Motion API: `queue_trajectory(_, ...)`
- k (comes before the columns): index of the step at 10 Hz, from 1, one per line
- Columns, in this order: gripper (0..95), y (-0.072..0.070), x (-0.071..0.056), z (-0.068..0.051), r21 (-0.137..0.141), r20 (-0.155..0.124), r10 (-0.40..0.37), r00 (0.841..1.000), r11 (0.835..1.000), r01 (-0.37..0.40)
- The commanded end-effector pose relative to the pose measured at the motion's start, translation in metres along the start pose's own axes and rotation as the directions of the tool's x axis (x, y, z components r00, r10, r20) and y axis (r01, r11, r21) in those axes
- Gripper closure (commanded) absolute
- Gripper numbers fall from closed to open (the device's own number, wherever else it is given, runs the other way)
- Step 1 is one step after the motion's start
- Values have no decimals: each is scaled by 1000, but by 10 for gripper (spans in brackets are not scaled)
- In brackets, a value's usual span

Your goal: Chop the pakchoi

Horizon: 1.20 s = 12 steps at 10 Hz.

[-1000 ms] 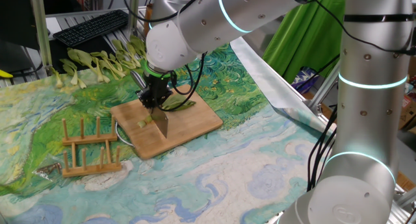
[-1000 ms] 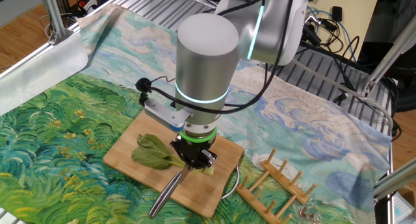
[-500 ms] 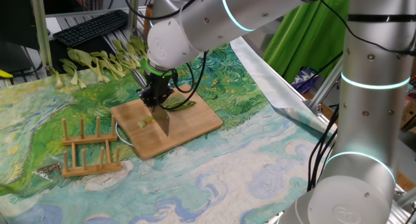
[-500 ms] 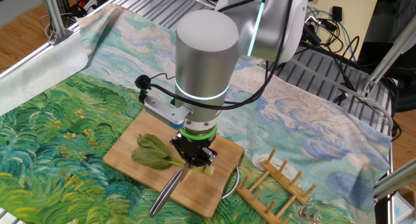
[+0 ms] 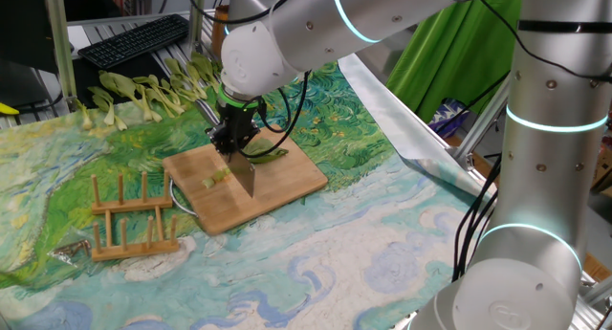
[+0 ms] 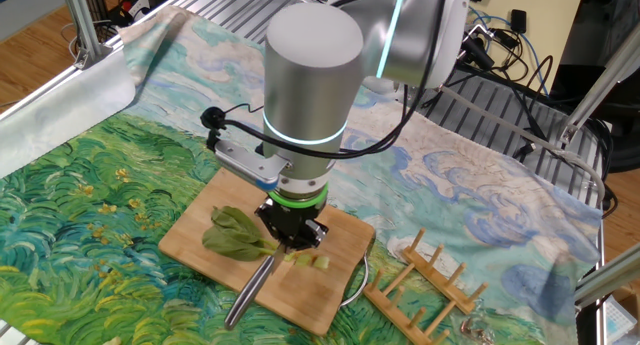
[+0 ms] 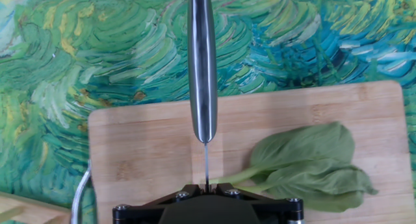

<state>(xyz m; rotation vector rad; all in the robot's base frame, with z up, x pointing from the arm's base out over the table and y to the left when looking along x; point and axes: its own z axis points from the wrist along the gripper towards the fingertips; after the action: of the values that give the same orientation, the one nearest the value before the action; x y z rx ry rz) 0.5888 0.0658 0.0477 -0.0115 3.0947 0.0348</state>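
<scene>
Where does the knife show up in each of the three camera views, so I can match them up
One fixed view: knife at centre-left, blade hanging from the gripper over the cutting board.
The other fixed view: its handle slants toward the lower left at bottom centre.
Hand view: the handle runs up the middle.
Shared landmark: the cutting board.

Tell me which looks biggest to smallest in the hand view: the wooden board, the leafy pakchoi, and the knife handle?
1. The wooden board looks biggest.
2. The pakchoi comes next.
3. The knife handle looks smallest, being long but thin, and it sits nearer the camera, so that ranking is a bit unsure.
</scene>
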Motion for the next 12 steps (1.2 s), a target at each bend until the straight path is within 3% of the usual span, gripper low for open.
queue_trajectory(1,950,-3,-2,-1,0,-2,-6,1000,1000,6)
queue_trajectory(12,950,-4,-2,-1,11,6,-12,1000,1000,12)
